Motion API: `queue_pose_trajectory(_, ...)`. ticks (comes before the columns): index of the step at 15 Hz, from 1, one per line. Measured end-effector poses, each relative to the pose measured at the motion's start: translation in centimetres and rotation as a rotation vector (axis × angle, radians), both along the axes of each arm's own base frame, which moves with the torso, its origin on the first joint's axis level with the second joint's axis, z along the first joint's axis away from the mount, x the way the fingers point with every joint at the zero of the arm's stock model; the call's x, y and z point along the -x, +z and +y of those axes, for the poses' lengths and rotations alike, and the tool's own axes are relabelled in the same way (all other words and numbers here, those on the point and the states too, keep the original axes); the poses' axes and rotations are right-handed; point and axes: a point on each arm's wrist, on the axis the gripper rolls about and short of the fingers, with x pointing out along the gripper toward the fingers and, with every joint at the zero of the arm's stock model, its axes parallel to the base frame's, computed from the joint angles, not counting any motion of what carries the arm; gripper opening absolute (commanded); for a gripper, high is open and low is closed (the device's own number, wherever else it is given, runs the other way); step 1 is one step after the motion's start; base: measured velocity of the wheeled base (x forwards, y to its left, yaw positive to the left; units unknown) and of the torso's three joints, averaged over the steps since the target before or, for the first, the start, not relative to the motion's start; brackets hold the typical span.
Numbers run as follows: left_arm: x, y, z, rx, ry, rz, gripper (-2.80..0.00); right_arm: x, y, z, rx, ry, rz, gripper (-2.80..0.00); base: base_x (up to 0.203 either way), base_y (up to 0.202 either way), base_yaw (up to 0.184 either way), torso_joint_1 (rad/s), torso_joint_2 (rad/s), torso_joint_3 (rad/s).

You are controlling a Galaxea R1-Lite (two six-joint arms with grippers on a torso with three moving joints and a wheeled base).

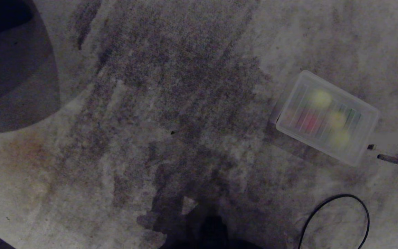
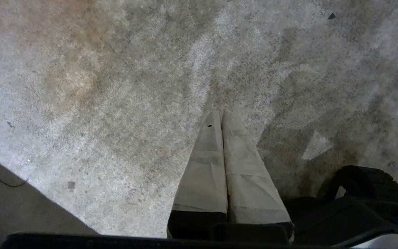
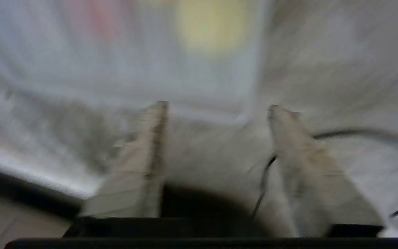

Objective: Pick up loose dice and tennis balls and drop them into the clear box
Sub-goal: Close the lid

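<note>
Gaping empty near the clear box (image 3: pixel 123 58), right gripper (image 3: pixel 216 107), left gripper (image 2: pixel 221 116) closed, parked over carpet (image 2: pixel 116 103)

**Clear box on the carpet, balls and dice inside**

The clear box (image 1: pixel 327 117) lies on the carpet at the right of the head view, turned at a slant. A ribbed translucent cover blurs its contents: three yellow-green tennis balls (image 1: pixel 320 98) show as soft round patches, one by the far end, two toward the near end. A red die (image 1: pixel 309 121) glows beside them, and a dark green shape sits near the right edge.
</note>
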Motion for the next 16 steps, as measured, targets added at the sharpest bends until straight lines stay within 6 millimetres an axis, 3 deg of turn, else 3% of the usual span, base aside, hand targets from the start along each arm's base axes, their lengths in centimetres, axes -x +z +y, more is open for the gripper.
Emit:
queue_pose_trajectory(4,0.0,0.0,0.0,0.000,0.000,0.000,-2.80,-0.7,-0.2,2.2,-0.034,0.076,0.073,-2.80,0.000,0.000,0.000,0.000,0.00,0.000)
queue_pose_trajectory(11,0.0,0.0,0.0,0.001,0.000,0.000,-2.80,-4.1,-2.3,3.4,-0.036,0.077,0.180,-2.80,0.000,0.000,0.000,0.000,0.00,0.000)
queue_pose_trajectory(16,0.0,0.0,0.0,0.000,0.000,0.000,-2.80,-4.6,-2.5,3.9,-0.088,0.132,0.211,-2.80,0.000,0.000,0.000,0.000,0.00,0.000)
